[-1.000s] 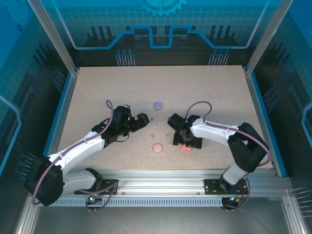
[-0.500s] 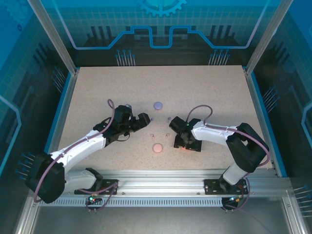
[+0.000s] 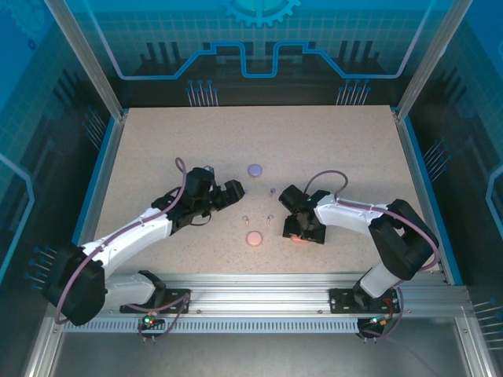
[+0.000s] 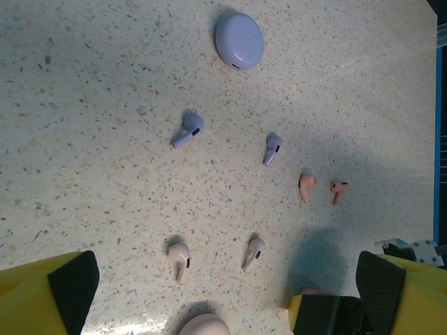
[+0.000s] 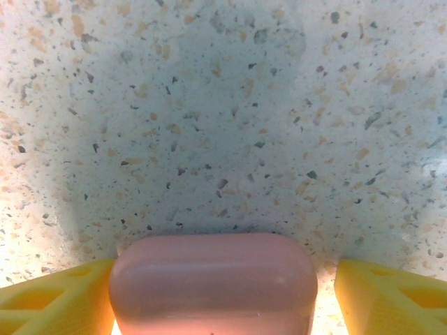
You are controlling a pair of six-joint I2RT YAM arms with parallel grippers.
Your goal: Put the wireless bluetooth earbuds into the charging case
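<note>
Six earbuds (image 4: 187, 130) lie loose on the table.

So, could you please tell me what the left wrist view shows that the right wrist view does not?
Left wrist: two purple earbuds, two salmon-orange earbuds, two pale pink earbuds, a purple case and the rim of a pink case. Right wrist: a close-up of a salmon-pink case between the open jaws of the right end effector. Shared: the speckled tabletop and yellow fingers at the bottom corners.
</note>
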